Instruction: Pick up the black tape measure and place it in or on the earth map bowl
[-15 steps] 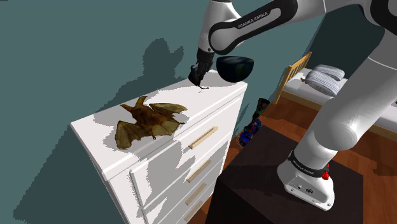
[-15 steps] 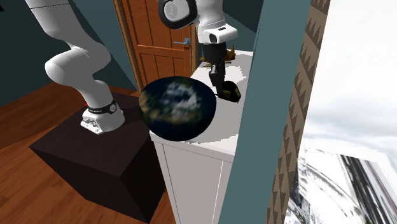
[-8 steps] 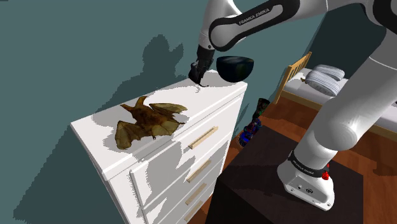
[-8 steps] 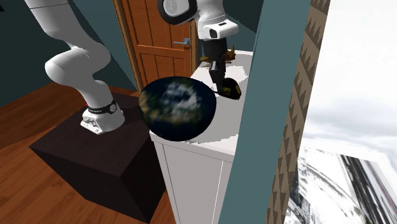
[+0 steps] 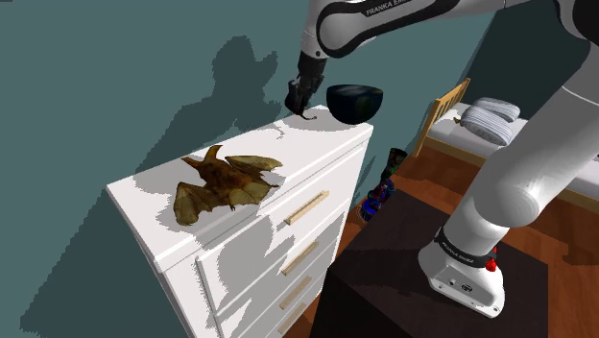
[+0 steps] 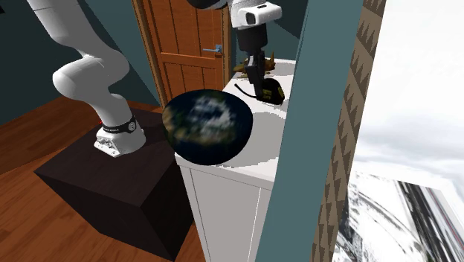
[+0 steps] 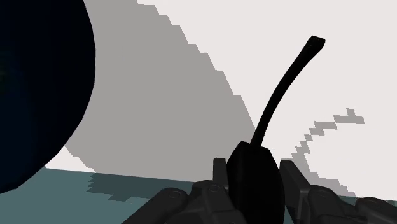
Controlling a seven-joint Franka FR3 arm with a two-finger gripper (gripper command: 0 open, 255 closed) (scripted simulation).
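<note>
The claw [image 7: 254, 167] pinches the black tape measure [image 6: 271, 94] between its fingers, and the strap sticks out beyond them. A second ago the claw was low against the top of the white dresser [image 5: 158, 204]. Now the arm has risen and the tape measure hangs clear of that top, so the pick-up looks done and the carry remains. The dark bowl [image 5: 355, 100] with the earth map on it stands on the same dresser top, near the claw, toward the shoulder view's right. The next move, I judge, is a further lift, then a short sideways carry over the rim, then a release. The brown bat figure [image 5: 226, 182] lies well apart from both.
</note>
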